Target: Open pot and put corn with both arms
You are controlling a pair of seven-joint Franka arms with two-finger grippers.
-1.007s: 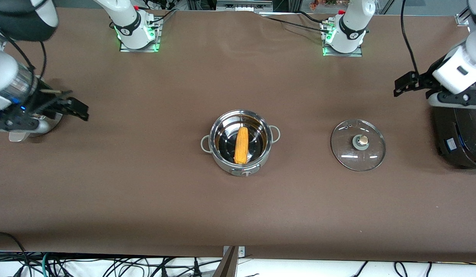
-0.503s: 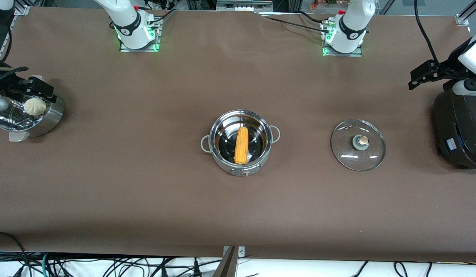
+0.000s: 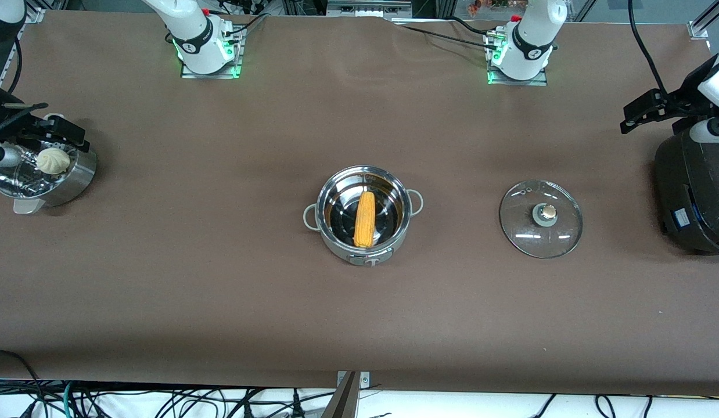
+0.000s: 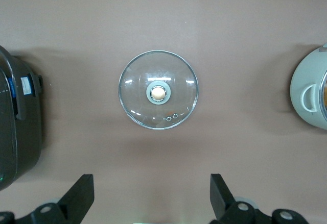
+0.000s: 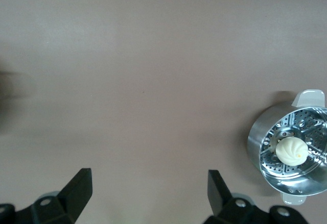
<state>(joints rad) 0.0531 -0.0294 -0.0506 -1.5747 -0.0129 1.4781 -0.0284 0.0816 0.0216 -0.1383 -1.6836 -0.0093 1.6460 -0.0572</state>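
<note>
The steel pot [image 3: 341, 246] stands uncovered in the middle of the table, and the yellow corn [image 3: 365, 219] lies inside it. Its glass lid [image 3: 541, 218] rests flat on the table toward the left arm's end, knob up. My left gripper [image 3: 643, 111] hangs open and empty over the table by the black cooker; in the left wrist view the lid [image 4: 158, 90] lies well clear of that gripper [image 4: 152, 183], and the pot [image 4: 310, 95] shows at the edge. My right gripper [image 3: 69, 136] hovers open and empty over bare table beside the steamer bowl, its fingers spread wide [image 5: 149, 178].
A perforated steel steamer bowl [image 3: 76, 177] holding a white bun [image 3: 52, 160] sits at the right arm's end of the table and also shows in the right wrist view [image 5: 257, 141]. A large black cooker [image 3: 693, 191] stands at the left arm's end.
The left arm has risen a little. The right arm has pulled away, uncovering the steamer bowl and bun. Pot, corn and lid have not moved.
</note>
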